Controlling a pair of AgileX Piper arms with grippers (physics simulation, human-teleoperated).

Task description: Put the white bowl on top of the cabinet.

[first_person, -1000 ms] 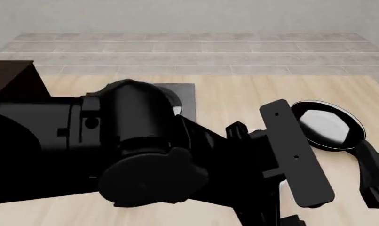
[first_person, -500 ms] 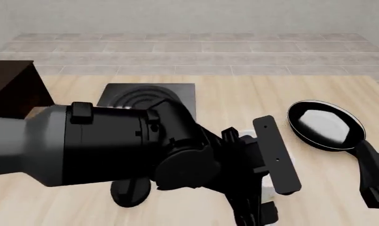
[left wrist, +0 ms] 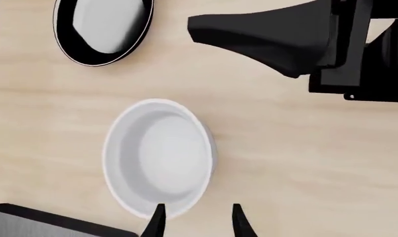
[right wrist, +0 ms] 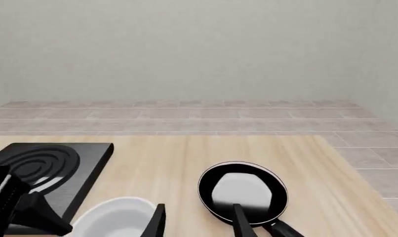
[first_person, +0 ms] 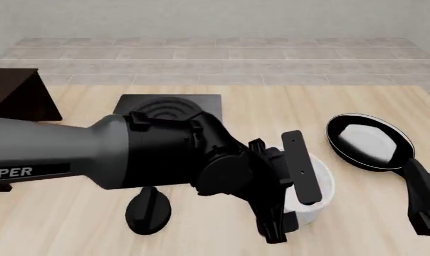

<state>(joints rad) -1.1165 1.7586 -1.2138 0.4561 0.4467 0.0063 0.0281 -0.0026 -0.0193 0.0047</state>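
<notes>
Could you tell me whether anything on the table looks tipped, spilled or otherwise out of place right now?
Nothing stands out. The white bowl sits upright and empty on the table, the frying pan lies flat beside it, and the stove plate rests square.

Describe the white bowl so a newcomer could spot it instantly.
Start from the light wooden table. Near its front middle, just under the left arm's gripper, sits the white bowl. Unlike the black frying pan beside it, it is glossy white all over, deep, straight-sided and has no handle.
</notes>
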